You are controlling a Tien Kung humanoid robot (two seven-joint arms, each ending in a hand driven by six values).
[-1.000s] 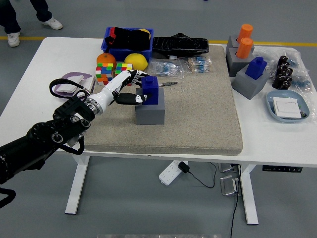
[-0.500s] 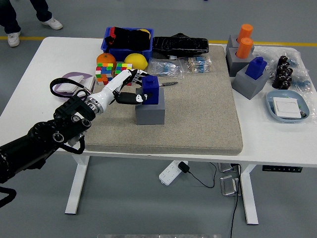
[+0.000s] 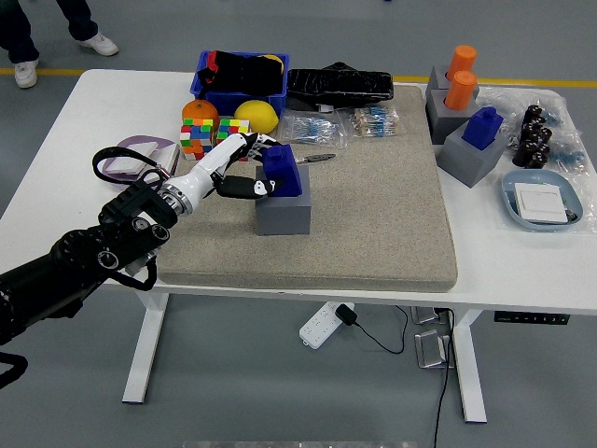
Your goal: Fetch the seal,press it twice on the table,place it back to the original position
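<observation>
Left of the frame's centre, the left hand (image 3: 244, 168) is gripping the blue seal (image 3: 283, 171), its fingers curling around it, the seal tilting on its grey block (image 3: 284, 211)

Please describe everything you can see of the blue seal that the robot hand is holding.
The blue seal is a small blocky stamp, deep blue, and it looks like plastic. It has a boxy body with a narrower top part. It sits in the top of a grey block holder on the beige mat, and it leans slightly to the left rather than standing upright. The left hand grips it from the left side, with white and black fingers around it. Its underside is hidden.
</observation>
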